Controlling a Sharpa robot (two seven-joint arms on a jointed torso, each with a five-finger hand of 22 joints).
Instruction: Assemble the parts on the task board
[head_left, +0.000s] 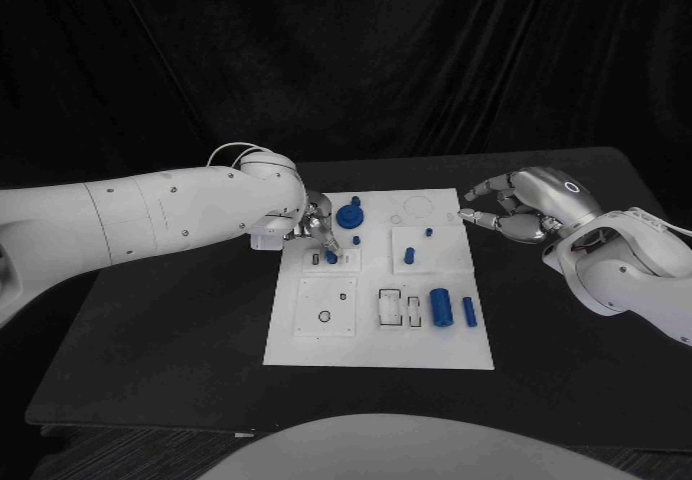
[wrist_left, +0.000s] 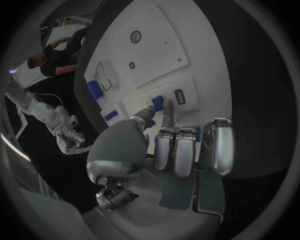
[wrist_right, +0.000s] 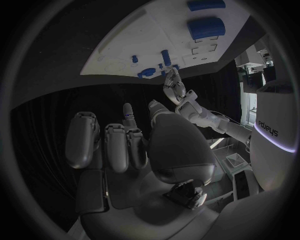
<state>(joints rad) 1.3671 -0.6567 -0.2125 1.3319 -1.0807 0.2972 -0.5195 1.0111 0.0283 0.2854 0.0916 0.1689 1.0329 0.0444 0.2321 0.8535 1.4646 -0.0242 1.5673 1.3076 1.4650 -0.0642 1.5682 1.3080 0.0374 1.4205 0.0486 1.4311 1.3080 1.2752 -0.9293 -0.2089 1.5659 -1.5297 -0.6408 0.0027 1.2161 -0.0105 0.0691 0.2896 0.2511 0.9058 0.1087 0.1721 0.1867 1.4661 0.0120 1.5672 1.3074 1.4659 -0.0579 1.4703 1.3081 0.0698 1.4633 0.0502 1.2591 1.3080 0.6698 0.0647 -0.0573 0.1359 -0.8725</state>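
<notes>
One small blue peg is pinched by the left hand at the board's left side, likely for seating; right hand held empty, fingers loosely curled, beside its right edge.

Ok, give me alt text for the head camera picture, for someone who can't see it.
The robot's left hand reaches over the flat white rectangular task board, its fingers at a small blue peg-shaped part near the board's left edge. The right hand hovers beside the board's far right corner, holding nothing. Two blue cylindrical parts lie nearer the robot.
</notes>
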